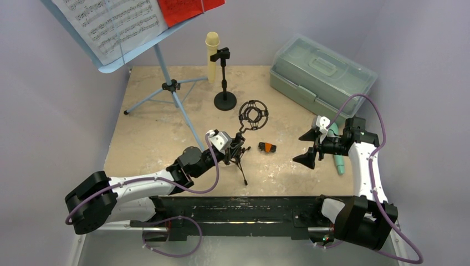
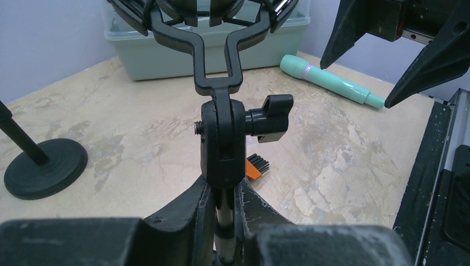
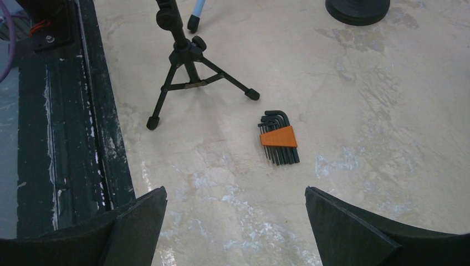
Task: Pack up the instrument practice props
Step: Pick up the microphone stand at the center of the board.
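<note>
Between the 2 fingers (image 2: 183,213) of the left gripper (image 2: 223,202), the thin pole of the shock-mount mic holder (image 2: 221,138) stands upright, pinched from both sides. Its lower pole is visible there, and its ring is cut off at the top edge. The right gripper (image 3: 234,194) hangs spread wide and empty above the tabletop (image 3: 360,83), near the hex keys (image 3: 279,137). The teal microphone (image 2: 332,80) lies flat close by.

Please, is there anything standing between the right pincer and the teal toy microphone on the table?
Nothing visible does. The teal toy microphone lies on the bare table, close beside the open right pincer. The hex key set lies in front of the pincer, away from the microphone.
</note>
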Available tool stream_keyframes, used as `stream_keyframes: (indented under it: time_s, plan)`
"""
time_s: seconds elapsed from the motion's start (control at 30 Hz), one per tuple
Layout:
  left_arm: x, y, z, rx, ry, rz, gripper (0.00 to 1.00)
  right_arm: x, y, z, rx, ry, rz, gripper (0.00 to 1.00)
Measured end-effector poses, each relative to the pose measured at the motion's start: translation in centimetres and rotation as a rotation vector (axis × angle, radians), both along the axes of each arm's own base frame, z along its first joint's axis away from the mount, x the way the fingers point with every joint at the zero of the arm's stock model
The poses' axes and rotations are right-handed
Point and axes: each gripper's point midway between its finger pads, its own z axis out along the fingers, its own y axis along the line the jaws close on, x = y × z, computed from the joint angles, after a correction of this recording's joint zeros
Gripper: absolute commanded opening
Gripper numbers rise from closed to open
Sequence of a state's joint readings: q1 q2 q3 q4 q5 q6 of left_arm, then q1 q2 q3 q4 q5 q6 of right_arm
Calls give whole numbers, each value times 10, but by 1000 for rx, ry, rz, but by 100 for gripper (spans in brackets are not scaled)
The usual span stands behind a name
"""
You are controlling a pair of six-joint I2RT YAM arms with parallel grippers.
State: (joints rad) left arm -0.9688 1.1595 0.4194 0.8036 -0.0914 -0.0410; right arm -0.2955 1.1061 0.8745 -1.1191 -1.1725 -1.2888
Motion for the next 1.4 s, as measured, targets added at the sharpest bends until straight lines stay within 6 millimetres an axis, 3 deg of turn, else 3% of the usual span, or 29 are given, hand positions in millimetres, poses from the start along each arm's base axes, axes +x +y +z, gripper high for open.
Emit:
stream_keyframes:
  time_s: [0.27,0.47,0.7,1.17,1.4]
  plan:
    - [0,-1,0,3,2,-2,3,-6,3,-4,26,34,24,99]
    - [0,-1,0,1,4,-3,0,-10,6,-6,41,57,42,99]
    - [1,0,0,-16,22,7,0,-8,9,4,56,55,55,98]
    - [15,9,19,-239,162,137,0,24,37,23,150,280,139,85]
    - [25,2,28,-315,213,170,0,19,58,23,178,423,183,87]
